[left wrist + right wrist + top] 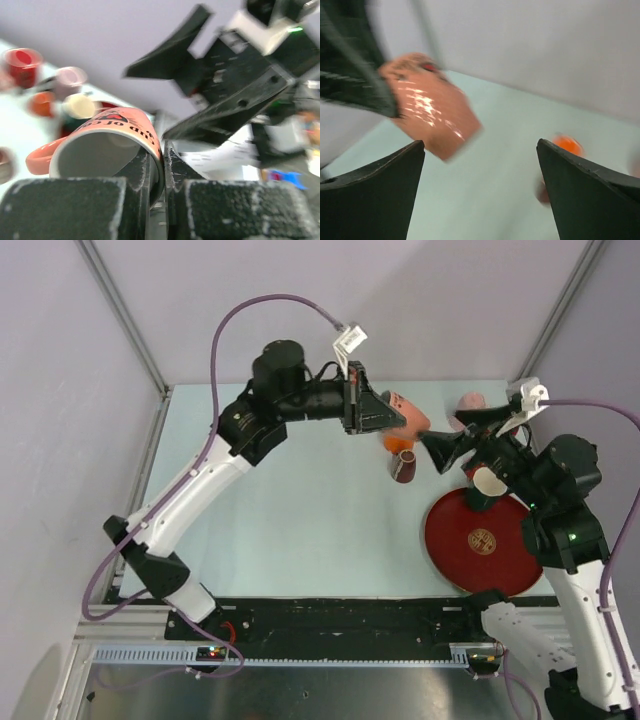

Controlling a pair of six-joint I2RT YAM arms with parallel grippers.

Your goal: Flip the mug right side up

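Observation:
My left gripper (397, 418) is shut on the rim wall of a salmon-pink mug (415, 421) and holds it in the air on its side over the back of the table. In the left wrist view one finger (142, 172) is inside the mug (107, 131) and the other outside; its opening faces the camera and its handle (40, 157) points left. My right gripper (443, 433) is open and empty just right of the mug. In the right wrist view the blurred mug (432, 107) hangs ahead and left of that gripper (480, 145).
An orange cup (398, 443) and a dark red cup (403, 469) stand under the mug. A pink cup (470, 400) is at the back right. A cream cup (488, 480) sits on a red plate (485, 550) by the right arm. Walls enclose the table.

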